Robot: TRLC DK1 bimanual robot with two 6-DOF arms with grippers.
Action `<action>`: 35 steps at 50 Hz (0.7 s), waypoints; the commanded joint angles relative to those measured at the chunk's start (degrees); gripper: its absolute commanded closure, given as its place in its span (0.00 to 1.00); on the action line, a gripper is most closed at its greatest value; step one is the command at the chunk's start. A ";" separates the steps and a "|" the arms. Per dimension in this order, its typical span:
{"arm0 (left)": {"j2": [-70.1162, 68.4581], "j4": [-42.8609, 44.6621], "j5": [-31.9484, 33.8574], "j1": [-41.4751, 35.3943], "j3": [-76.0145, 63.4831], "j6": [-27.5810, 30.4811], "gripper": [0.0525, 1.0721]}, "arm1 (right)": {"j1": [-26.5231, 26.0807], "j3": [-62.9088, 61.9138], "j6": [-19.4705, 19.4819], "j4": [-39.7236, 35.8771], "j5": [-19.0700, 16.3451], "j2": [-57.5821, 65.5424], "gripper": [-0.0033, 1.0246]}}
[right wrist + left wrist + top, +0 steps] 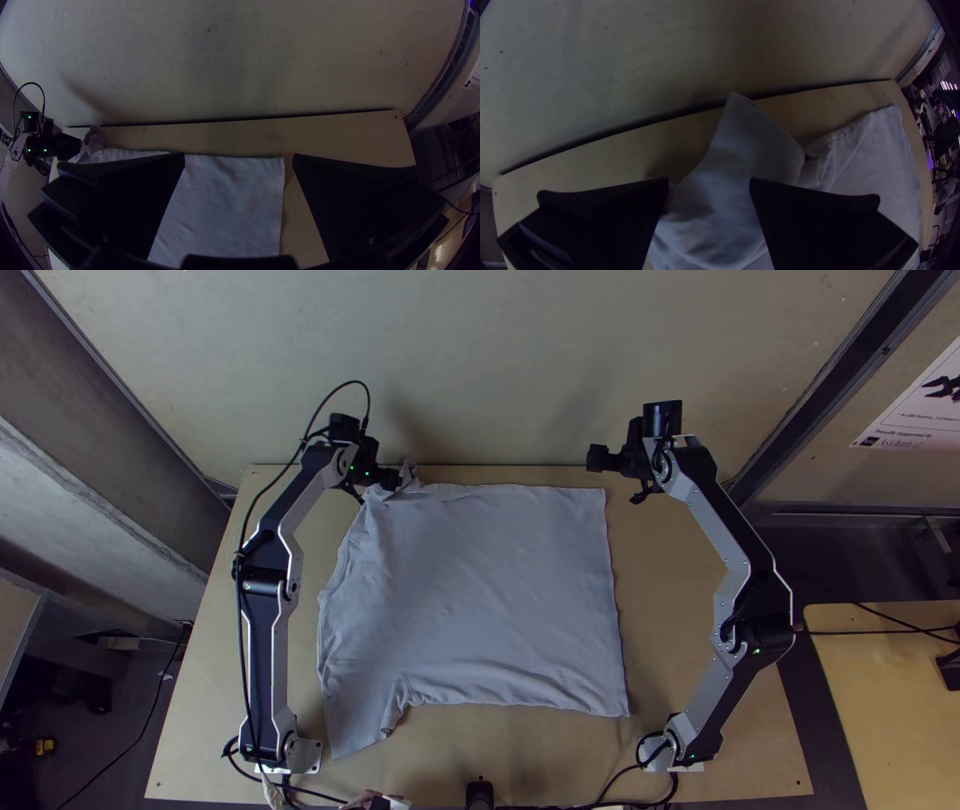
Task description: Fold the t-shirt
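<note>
The whole table (660, 650) is viewed steeply from above its near edge in the top view, with the left arm (268, 580) and right arm (755, 600) framed on either side. From the left arm's wrist, the raised fold (740, 145) of the t-shirt (480, 590) is seen close up, with the view directed over the table's far edge towards the pale wall (500, 360). From the right arm's wrist, the same edge is faced more broadly (the left gripper (402, 476) is even caught at one side). Far edge, wall and fold are shared by both wrist views.
</note>
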 commanded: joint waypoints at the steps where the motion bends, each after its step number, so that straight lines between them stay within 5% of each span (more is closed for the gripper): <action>1: 1.54 0.66 0.06 -0.86 1.94 1.10 0.23 | -0.20 -0.60 1.33 -0.30 -0.31 0.71 0.04; 16: 2.16 1.72 -0.12 -1.12 2.21 1.45 0.24 | -0.20 -1.75 1.68 -0.30 -0.23 0.97 0.04; 26: 2.60 0.92 -0.12 -0.77 2.03 1.19 0.98 | -0.64 -1.66 1.77 -0.30 -0.23 1.41 0.04; 35: 3.30 -0.75 -0.12 -0.95 1.94 1.28 0.97 | -1.52 -1.75 1.68 -0.30 -0.23 1.85 0.04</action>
